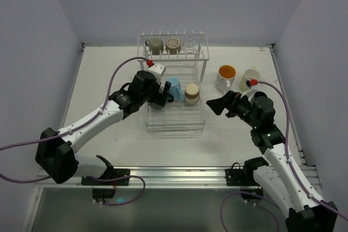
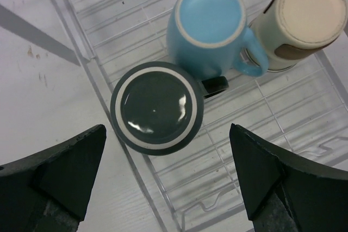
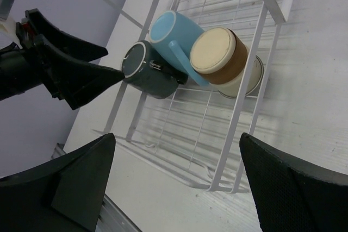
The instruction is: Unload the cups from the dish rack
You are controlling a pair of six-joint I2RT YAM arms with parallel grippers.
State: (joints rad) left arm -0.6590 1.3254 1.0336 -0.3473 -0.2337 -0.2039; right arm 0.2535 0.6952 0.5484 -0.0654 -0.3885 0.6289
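Note:
The white wire dish rack (image 1: 175, 120) stands mid-table. In its lower basket three cups sit upside down: a dark green one (image 2: 157, 107), a light blue one (image 2: 209, 25) and a tan and brown one (image 2: 302, 20). My left gripper (image 1: 161, 96) is open and empty, hovering just above the dark green cup, jaws spread either side of it (image 2: 168, 180). On the upper shelf sit an olive cup (image 1: 156, 45), a brown cup (image 1: 173, 45) and a clear glass (image 1: 189, 42). My right gripper (image 1: 215, 106) is open and empty, right of the rack, facing it (image 3: 176, 183).
A white cup with orange inside (image 1: 225, 77) and a pale yellow-green cup (image 1: 250, 78) stand on the table right of the rack, just behind my right arm. Purple walls close in the table on the left, back and right.

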